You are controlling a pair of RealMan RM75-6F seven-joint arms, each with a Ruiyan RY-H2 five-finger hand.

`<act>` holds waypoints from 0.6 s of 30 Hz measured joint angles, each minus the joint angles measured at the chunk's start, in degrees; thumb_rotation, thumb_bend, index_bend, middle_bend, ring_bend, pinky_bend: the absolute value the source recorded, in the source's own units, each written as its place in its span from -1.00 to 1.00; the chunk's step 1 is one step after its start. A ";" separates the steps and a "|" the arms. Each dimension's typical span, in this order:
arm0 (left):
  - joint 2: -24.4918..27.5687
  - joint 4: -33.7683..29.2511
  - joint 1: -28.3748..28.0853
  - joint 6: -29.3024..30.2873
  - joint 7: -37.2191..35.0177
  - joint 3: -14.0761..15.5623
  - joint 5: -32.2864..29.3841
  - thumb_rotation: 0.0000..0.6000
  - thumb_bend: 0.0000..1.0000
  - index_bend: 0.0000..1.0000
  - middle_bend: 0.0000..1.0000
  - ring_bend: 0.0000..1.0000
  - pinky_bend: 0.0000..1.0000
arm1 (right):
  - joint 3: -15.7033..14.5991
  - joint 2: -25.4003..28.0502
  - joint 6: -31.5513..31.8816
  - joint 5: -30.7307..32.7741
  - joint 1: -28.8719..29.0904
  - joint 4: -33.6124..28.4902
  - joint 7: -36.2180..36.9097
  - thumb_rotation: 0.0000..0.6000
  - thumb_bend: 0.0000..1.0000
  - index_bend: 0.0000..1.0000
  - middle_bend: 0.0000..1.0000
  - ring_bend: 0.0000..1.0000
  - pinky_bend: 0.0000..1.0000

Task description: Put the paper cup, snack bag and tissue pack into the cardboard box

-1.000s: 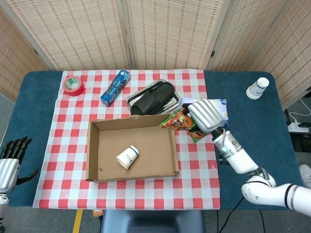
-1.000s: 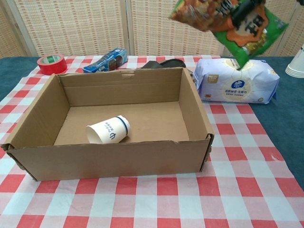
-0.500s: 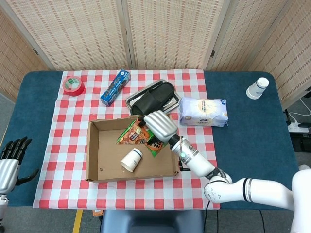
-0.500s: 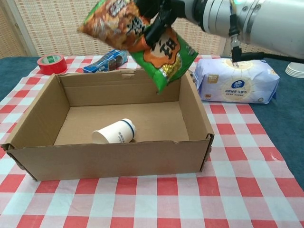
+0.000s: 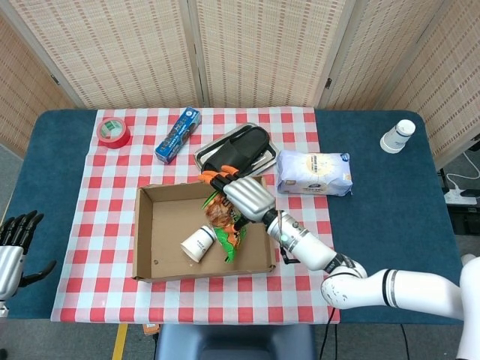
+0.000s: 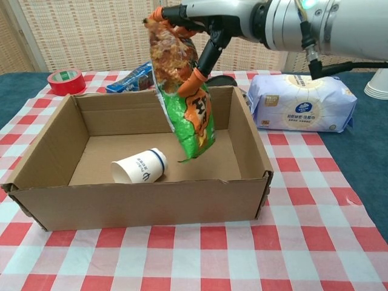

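The table (image 5: 67,135) is covered mid-way by a checked cloth (image 5: 112,195). The cardboard box (image 5: 142,232) sits open near the cloth's front edge, with bare floor left along its left wall. The tissue pack (image 5: 313,172) lies on the cloth's right edge, apart from the box's right rear corner. The snack bag (image 6: 182,91) is pinched at its top by the right hand (image 6: 200,24) and hangs upright over the box's right half. The paper cup (image 5: 198,242) lies tipped inside. The left hand (image 5: 13,251) is held off the table's front-left corner, fingers apart, holding nothing.
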 measured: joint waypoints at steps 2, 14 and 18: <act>-0.06 -0.03 -0.03 -0.03 0.19 0.02 0.04 1.00 -0.56 -1.00 -1.00 -1.00 -1.00 | -0.09 0.56 0.72 -0.07 -0.35 -0.21 0.10 1.00 -1.00 -1.00 -1.00 -1.00 -0.89; -0.17 0.35 -0.08 -0.34 -0.04 -0.08 -0.28 1.00 -0.56 -1.00 -1.00 -1.00 -1.00 | -1.45 4.45 2.09 -0.48 -1.76 -0.52 -1.02 1.00 -1.00 -1.00 -1.00 -1.00 -0.89; -0.25 0.34 -0.24 -0.61 0.14 -0.04 -0.22 1.00 -0.56 -1.00 -1.00 -1.00 -1.00 | -2.79 6.39 3.03 0.52 -2.14 -0.14 -5.42 1.00 -1.00 -1.00 -1.00 -1.00 -0.92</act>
